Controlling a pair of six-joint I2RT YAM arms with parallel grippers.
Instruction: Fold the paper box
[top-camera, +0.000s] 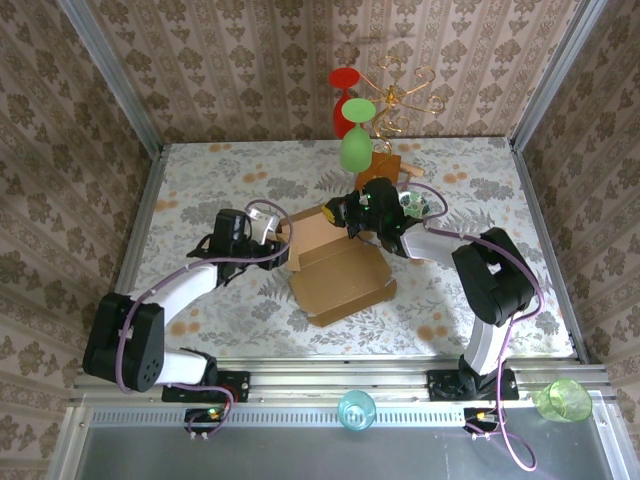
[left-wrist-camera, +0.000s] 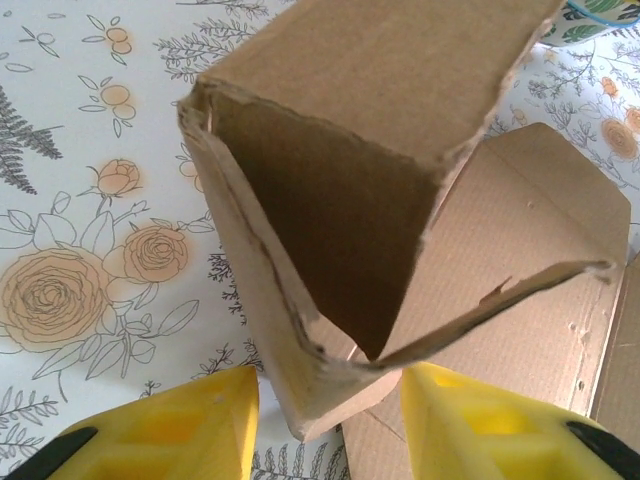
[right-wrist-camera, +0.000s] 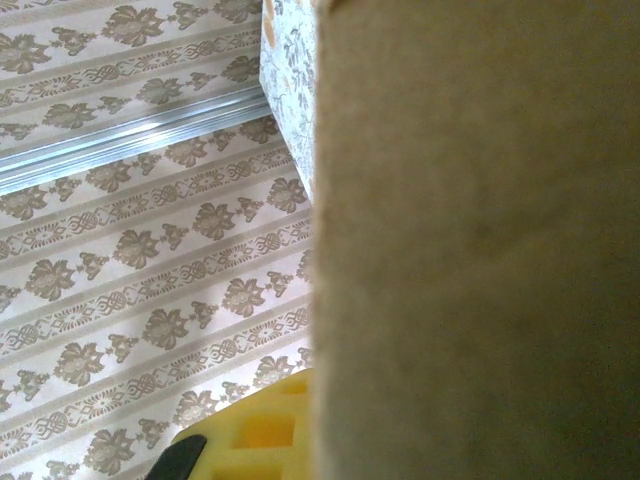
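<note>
The paper box (top-camera: 338, 272), light-brown cardboard, lies opened near the table's middle with its left and back panels raised. In the left wrist view a raised corner of the paper box (left-wrist-camera: 330, 250) stands between my two yellow fingers (left-wrist-camera: 170, 428), with a gap on each side. My left gripper (top-camera: 281, 236) is open at the box's left wall. My right gripper (top-camera: 348, 212) is at the box's back panel, shut on it. In the right wrist view the cardboard (right-wrist-camera: 480, 250) lies flat against one yellow finger (right-wrist-camera: 250, 432) and hides the other.
A gold rack at the back holds a green glass (top-camera: 355, 150) and a red glass (top-camera: 345, 82). A darker orange-brown board (top-camera: 393, 166) leans behind the right gripper, beside a patterned cup (top-camera: 414, 203). A blue cup (top-camera: 356, 410) and a green cup (top-camera: 563, 400) sit on the front ledge.
</note>
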